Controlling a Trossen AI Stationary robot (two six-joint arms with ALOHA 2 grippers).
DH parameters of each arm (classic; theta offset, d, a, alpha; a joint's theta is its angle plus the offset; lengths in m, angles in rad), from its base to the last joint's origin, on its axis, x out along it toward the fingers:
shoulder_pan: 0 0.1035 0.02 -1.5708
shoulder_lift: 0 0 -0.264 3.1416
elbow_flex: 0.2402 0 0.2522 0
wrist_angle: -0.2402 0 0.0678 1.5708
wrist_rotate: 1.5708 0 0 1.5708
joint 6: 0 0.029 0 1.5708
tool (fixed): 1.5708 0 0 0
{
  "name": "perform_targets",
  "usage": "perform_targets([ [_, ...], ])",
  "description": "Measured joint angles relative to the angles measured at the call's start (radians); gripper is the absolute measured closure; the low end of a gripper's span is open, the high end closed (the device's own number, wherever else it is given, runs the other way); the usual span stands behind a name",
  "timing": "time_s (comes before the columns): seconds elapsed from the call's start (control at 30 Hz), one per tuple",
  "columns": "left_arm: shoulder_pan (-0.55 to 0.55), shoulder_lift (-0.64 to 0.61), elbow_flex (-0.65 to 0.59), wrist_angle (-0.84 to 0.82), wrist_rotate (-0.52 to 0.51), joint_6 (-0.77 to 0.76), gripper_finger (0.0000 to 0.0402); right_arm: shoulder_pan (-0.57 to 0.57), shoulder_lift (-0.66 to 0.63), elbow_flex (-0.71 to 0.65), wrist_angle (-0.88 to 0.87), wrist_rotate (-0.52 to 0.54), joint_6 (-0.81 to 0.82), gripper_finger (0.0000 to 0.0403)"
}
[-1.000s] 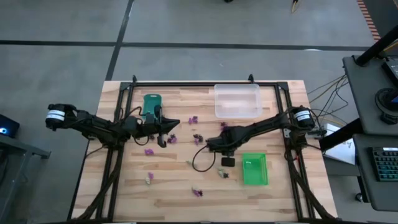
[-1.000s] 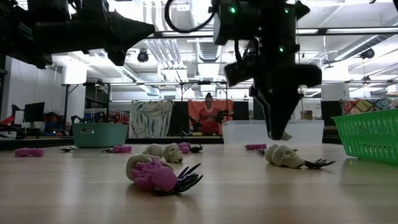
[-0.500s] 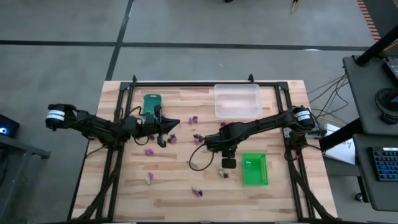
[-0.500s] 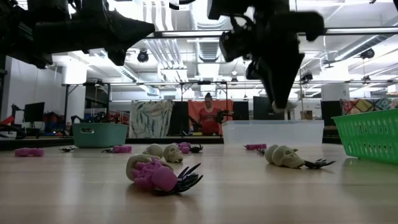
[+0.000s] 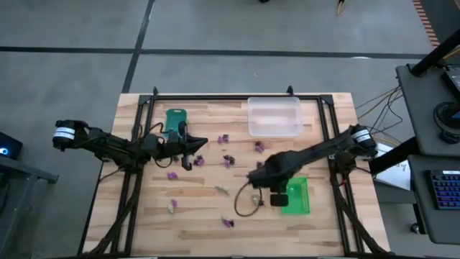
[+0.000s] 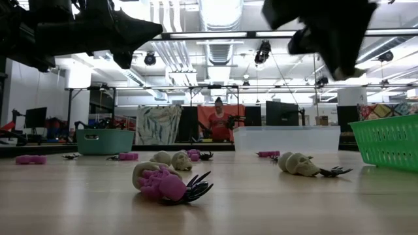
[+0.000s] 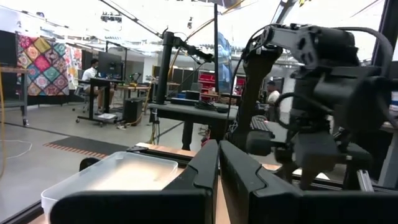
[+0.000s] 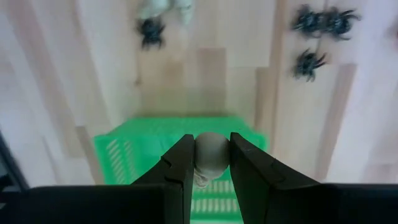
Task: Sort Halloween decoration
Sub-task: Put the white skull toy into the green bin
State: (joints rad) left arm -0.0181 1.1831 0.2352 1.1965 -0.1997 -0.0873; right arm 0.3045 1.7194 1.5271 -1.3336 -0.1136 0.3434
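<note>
Pale cream skull sat pinched between my right gripper's fingers above the green tray near the table's right edge, awaiting release; my left gripper waited, fingers pressed together.

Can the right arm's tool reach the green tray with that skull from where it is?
Probably yes: the right tool, shut on a pale skull, hangs near the green tray, nothing between them.

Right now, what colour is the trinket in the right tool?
Pale cream-green trinket, best seen in the right wrist view.
</note>
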Motion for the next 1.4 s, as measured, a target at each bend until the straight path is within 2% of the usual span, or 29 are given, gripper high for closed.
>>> perform_targets([
  [0.37, 0.0, 0.0, 0.0, 0.017, 0.0, -0.001, 0.0402, 0.169, -0.099, -0.133, -0.002, 0.012, 0.149, 0.0326],
  [0.53, 0.0, -0.001, 0.0, 0.029, 0.0, -0.005, 0.0402, 0.184, -0.189, -0.252, 0.049, 0.028, 0.211, 0.0326],
  [0.77, 0.0, 0.0, 0.0, 0.035, 0.0, -0.005, 0.0402, 0.18, -0.288, -0.411, 0.217, 0.044, 0.241, 0.0326],
  [0.93, 0.0, 0.0, 0.0, 0.038, 0.0, -0.005, 0.0402, 0.18, -0.287, -0.465, 0.27, 0.045, 0.242, 0.0326],
  [1.4, 0.0, 0.0, 0.0, 0.045, -0.002, -0.005, 0.0402, 0.169, -0.229, -0.492, 0.277, 0.061, 0.219, 0.0326],
])
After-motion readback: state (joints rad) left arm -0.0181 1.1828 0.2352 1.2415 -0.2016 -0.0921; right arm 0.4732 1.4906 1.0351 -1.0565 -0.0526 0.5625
